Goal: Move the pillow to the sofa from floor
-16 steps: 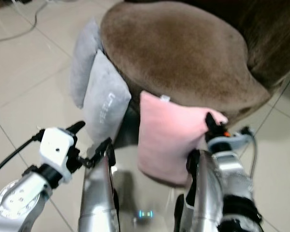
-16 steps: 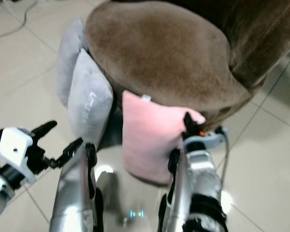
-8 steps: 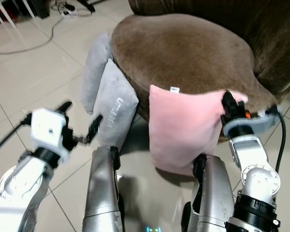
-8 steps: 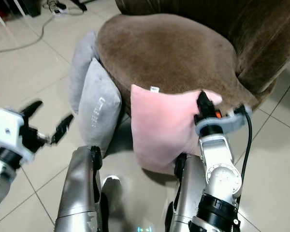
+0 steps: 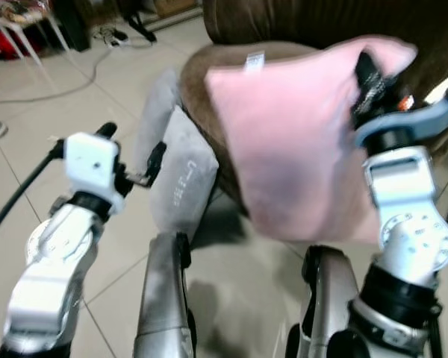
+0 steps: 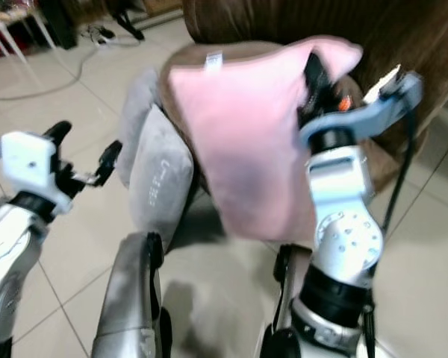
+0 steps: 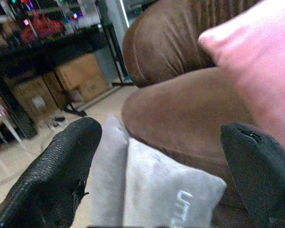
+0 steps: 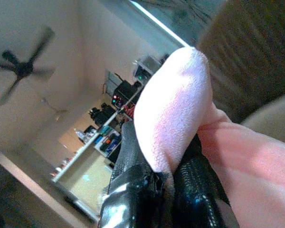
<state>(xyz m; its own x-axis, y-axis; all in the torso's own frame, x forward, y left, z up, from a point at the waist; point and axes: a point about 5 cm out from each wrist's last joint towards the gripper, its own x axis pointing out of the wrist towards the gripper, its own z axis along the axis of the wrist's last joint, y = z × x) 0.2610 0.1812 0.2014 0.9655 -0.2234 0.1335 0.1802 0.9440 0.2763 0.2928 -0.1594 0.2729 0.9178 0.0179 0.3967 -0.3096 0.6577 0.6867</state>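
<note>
A pink pillow (image 5: 299, 142) hangs in the air in front of the brown sofa seat (image 5: 216, 63), held by its top right corner. My right gripper (image 5: 369, 78) is shut on that corner; in the right wrist view its black fingers (image 8: 147, 175) pinch the pink fabric (image 8: 175, 109). The pillow's lower edge is off the floor. My left gripper (image 5: 131, 153) is open at the left, empty, beside the grey pillows; its fingers (image 7: 52, 175) stand wide apart in the left wrist view.
Two grey pillows (image 5: 179, 171) lean against the sofa's left side on the tiled floor (image 5: 52, 112). The sofa back (image 6: 284, 22) rises behind the seat. Cables and furniture legs (image 5: 112, 30) lie at the far left. My own silver legs (image 5: 160, 298) are below.
The right gripper has lifted the pink pillow well up, from leaning at the sofa's front edge to hanging above seat height. The left arm has risen a little. The camera has shifted.
</note>
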